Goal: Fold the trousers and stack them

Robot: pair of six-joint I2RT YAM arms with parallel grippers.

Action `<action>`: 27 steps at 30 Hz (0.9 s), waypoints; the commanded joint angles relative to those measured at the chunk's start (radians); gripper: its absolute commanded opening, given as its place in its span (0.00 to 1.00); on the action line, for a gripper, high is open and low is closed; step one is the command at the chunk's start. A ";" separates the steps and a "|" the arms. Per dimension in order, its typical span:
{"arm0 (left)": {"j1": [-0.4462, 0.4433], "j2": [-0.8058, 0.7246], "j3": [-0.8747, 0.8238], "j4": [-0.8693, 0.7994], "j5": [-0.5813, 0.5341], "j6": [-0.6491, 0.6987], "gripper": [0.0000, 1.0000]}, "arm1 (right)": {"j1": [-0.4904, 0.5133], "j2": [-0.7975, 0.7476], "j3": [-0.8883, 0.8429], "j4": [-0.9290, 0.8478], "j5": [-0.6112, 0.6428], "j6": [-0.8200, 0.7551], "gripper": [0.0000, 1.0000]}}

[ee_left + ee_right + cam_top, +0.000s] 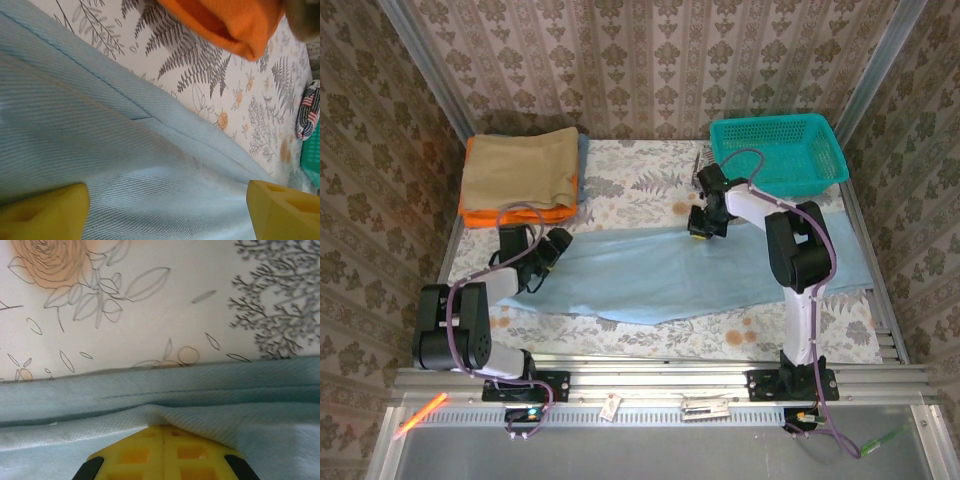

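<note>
The pale light-blue trousers (690, 275) lie spread flat across the middle of the table, from left to right. My left gripper (552, 250) hovers low over their left end. In the left wrist view it (167, 212) is open, its yellow fingers (45, 212) wide apart with blue cloth (125, 150) beneath and between them. My right gripper (700, 226) is at the trousers' far edge near the middle. In the right wrist view it (163, 429) is shut, and the cloth edge (200, 400) bunches up at its tips.
A tan folded garment (520, 165) lies on an orange folded one (515, 214) at the back left, just beyond my left gripper; the orange garment (225, 22) is close. A teal basket (780, 150) stands at the back right. The floral tablecloth (640, 180) covers the table.
</note>
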 commanded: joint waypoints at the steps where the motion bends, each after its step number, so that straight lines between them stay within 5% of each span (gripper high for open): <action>1: 0.070 0.047 0.007 -0.079 -0.112 0.041 0.82 | -0.024 -0.053 -0.078 -0.034 0.047 0.008 0.00; 7: 0.113 -0.004 0.053 -0.225 -0.232 0.111 0.83 | 0.146 -0.115 -0.182 0.001 0.117 0.059 0.01; 14: 0.140 -0.148 0.183 -0.456 -0.263 0.211 0.82 | 0.155 -0.208 -0.212 0.025 0.002 0.083 0.02; 18: -0.083 -0.251 0.206 -0.586 -0.336 0.238 0.85 | 0.132 -0.340 -0.212 -0.067 0.154 0.017 0.03; 24: -0.539 -0.362 0.068 -0.622 -0.462 0.067 0.87 | 0.035 -0.497 -0.356 -0.049 0.108 0.013 0.04; 27: -0.654 -0.396 -0.031 -0.585 -0.479 -0.055 0.88 | 0.027 -0.537 -0.422 -0.030 0.100 0.008 0.05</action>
